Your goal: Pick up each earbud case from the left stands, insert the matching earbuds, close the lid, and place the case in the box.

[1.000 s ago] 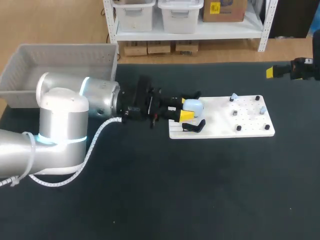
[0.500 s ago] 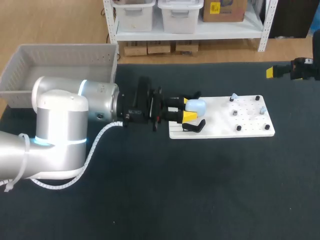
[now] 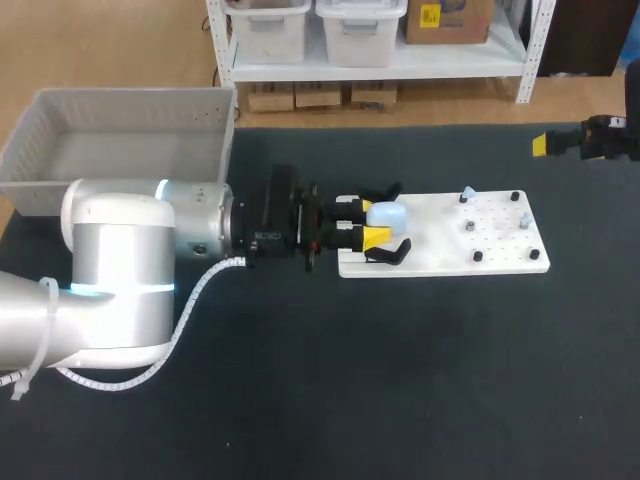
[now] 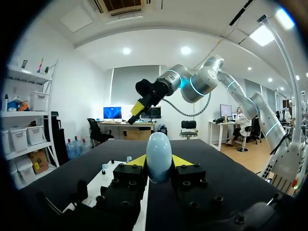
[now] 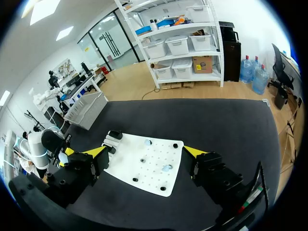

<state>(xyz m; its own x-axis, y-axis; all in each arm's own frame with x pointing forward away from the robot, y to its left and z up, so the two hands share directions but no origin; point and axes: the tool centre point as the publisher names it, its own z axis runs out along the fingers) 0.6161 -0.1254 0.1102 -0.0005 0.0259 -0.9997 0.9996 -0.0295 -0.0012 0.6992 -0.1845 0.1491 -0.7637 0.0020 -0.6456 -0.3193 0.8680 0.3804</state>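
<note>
Yellow fingertips [image 4: 137, 160] of the left gripper [image 3: 366, 221] clamp the pale blue earbud case [image 3: 388, 213] over the white pegboard [image 3: 435, 255]; its smooth rounded shell could slip or twist. Right gripper [image 5: 143, 153] hangs open, well apart

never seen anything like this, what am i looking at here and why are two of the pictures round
It is a robot with two arms at a dark table. One picture looks down from above and behind it; the two round ones come from a camera on each wrist. The left gripper is shut on a pale blue earbud case at the end of a white board with small pegs. The right gripper is open, off to the side. A grey box waits at the table's far left corner.
</note>
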